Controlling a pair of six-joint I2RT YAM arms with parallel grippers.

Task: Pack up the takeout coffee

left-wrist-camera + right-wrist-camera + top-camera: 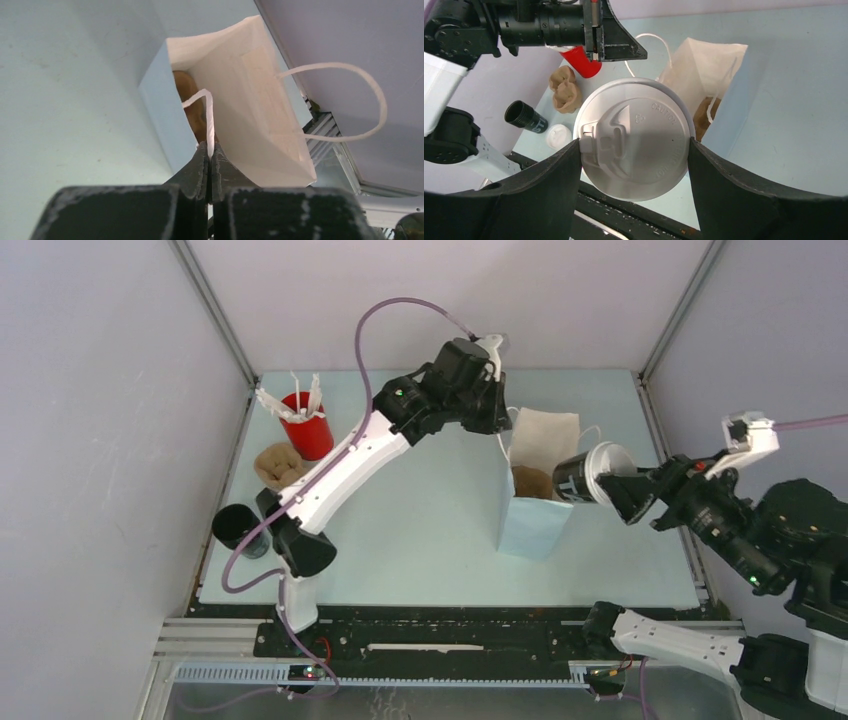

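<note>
The takeout coffee (583,477), a black cup with a white lid (634,145), hangs tilted just right of the paper bag's open mouth. My right gripper (612,485) is shut on it, with a finger on each side of the lid (634,150). The light blue paper bag (535,520) stands upright at mid-table, white inside. A brown moulded piece (532,481) lies in it. My left gripper (503,425) is at the bag's far rim. In the left wrist view it (210,150) is shut on the near white cord handle (208,107).
A red cup with white cutlery (306,424) stands at the back left, a brown pulp tray (280,465) beside it. A second black cup (525,116) stands near the left arm's base with a loose white lid (558,136) next to it. The bag's other handle (370,95) loops outward.
</note>
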